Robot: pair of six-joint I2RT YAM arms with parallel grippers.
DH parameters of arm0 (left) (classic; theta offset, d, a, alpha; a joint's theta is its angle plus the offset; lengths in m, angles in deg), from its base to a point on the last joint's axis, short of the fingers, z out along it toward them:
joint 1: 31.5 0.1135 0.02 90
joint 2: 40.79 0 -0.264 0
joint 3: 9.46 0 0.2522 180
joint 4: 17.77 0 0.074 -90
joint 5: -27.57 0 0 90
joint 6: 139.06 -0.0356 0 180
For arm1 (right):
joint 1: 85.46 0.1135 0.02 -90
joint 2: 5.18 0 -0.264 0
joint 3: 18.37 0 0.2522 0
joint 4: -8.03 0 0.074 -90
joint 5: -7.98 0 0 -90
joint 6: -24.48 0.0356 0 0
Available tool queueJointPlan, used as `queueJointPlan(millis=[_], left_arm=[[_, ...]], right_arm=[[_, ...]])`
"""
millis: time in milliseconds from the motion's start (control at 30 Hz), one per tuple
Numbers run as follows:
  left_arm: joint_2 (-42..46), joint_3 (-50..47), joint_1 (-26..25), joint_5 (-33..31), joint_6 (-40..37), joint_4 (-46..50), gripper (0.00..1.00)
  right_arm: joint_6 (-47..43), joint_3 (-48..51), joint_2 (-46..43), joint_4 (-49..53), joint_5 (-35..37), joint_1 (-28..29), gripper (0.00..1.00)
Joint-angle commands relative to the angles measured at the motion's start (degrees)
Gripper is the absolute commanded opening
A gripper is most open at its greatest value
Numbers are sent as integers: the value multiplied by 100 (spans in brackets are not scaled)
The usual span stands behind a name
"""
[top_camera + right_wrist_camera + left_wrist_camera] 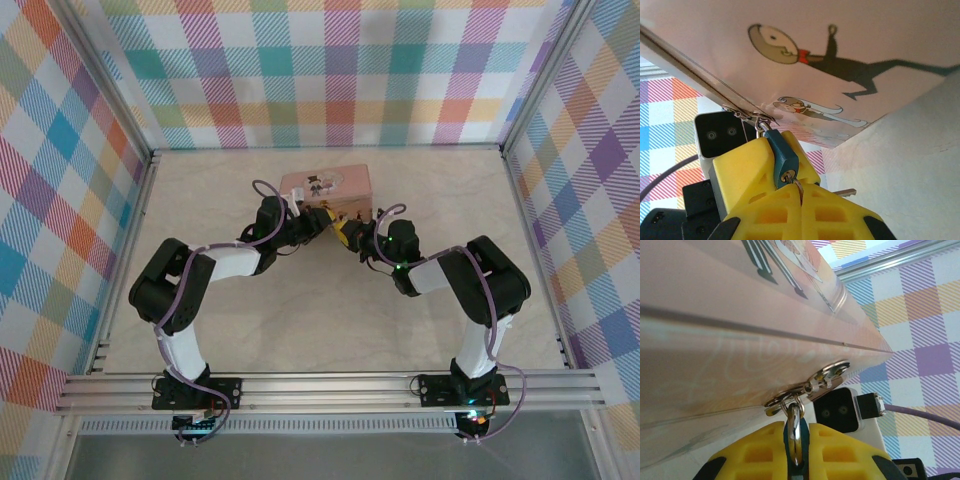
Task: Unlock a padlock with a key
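One padlock [782, 156], hung from the hasp [815, 385] on the pink tin [325, 185], near side; left gripper [796, 455] clamped on its body to steady it. One key [797, 184], apparently seated in the keyhole; right gripper [801, 200] pinched closed on it for turning.

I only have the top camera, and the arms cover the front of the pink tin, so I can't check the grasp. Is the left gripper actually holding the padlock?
Observer: Yes. The left wrist view shows the left gripper shut on the padlock, whose shackle passes through the hasp on the pink tin.
Operator: Is the right arm lined up?
Observer: The right gripper is shut directly under the keyhole.
Operator: And the key?
Observer: A wire ring seems pinched in the right gripper's seam, and the tip of a key pokes out sideways. I cannot tell whether a key is seated in the lock.
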Motion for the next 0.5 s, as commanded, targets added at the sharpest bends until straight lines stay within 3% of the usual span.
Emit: queueJointPlan(millis=[0, 200, 467], left_arm=[[333, -103, -417, 1269, -151, 186, 5], [369, 11, -391, 960, -465, 901, 6], [388, 125, -399, 752, -558, 1299, 6]], right_arm=[[-355, -38, -246, -14, -35, 126, 10], [-1110, 504, -933, 1033, -52, 96, 29], [-2708, 644, -2433, 4248, 257, 80, 38]])
